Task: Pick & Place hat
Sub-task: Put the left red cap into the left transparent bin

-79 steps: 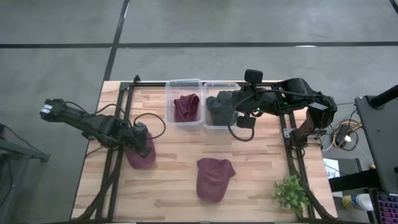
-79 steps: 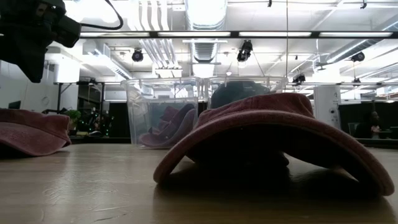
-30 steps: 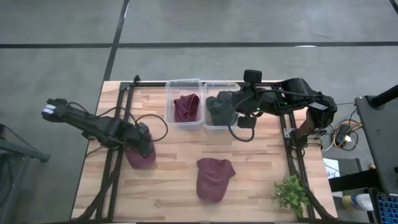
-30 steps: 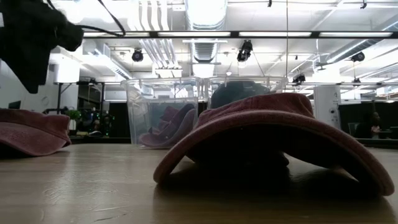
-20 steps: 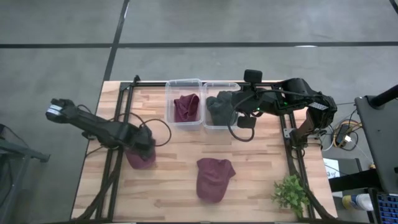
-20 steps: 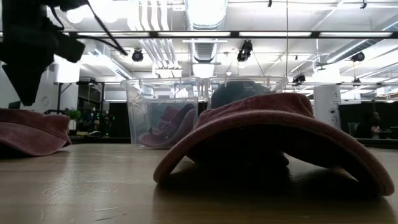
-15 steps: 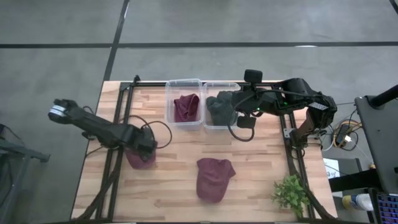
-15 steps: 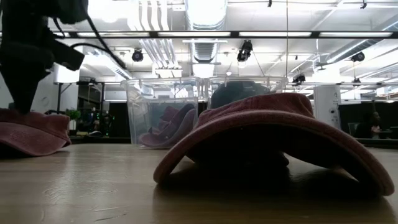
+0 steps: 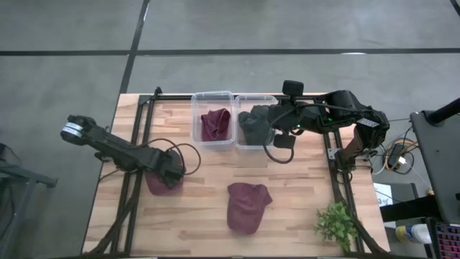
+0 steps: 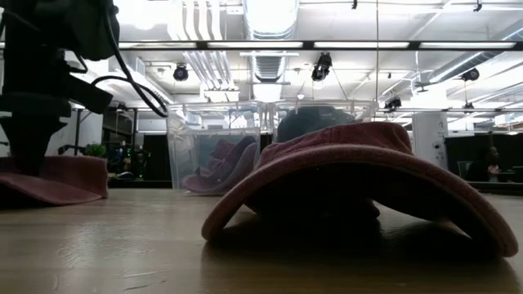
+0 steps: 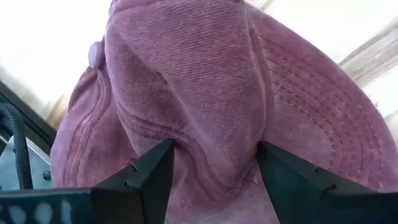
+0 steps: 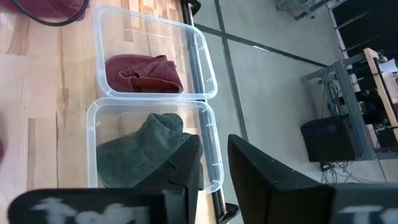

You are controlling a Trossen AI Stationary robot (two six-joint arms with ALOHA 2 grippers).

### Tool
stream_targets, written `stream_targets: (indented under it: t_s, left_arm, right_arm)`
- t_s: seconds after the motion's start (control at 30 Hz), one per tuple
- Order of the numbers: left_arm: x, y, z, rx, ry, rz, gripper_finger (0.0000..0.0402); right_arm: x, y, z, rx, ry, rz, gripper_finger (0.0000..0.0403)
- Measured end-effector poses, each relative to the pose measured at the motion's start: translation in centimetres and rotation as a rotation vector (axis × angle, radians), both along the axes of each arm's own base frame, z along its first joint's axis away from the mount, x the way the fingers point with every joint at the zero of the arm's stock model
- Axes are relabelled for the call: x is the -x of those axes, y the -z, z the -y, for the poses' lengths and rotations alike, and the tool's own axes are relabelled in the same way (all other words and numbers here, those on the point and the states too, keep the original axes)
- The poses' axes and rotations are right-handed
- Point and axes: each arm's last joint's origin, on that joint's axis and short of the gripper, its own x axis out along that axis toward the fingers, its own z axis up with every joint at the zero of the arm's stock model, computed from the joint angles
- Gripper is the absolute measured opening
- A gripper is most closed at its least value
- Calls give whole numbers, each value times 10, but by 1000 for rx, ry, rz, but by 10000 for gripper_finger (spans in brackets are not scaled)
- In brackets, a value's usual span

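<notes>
Three maroon hats show. One lies at the table's left, one at the middle near side, and one crumpled in the left clear bin. A grey hat fills the right bin. My left gripper is open and down on the left hat. My right gripper hovers over the grey hat's bin, its fingers a narrow gap apart with nothing between them. My left gripper comes at the left hat from above, pointing down. Its open fingers stand on either side of a raised fold of the crown, with the cloth bulging up between them. The hat lies on the table under the fingers.
The two clear bins stand side by side at the far edge. A small green plant sits at the near right corner. Black frame rails run along both table sides, and a cable loops behind my left gripper.
My left gripper has come down onto the left hat, shifting a little toward the table's right and near edge. The hat's edge has spread toward the right. My right arm has kept still.
</notes>
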Motion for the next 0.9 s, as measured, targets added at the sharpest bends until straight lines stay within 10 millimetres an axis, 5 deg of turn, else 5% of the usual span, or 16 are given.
stream_targets:
  t_s: [0.27, 0.6, 0.9]
  left_arm:
    - [-2, 1, 0, -10, 19, 13, 208]
    - [-6, 1, 1, -20, 9, 69, 15]
    - [-12, -27, 2, -20, 3, 109, 2]
  right_arm:
    - [0, 0, 0, 0, 0, 0, 76]
    - [0, 0, 0, 0, -1, 0, 78]
    - [0, 0, 0, 1, -2, -2, 77]
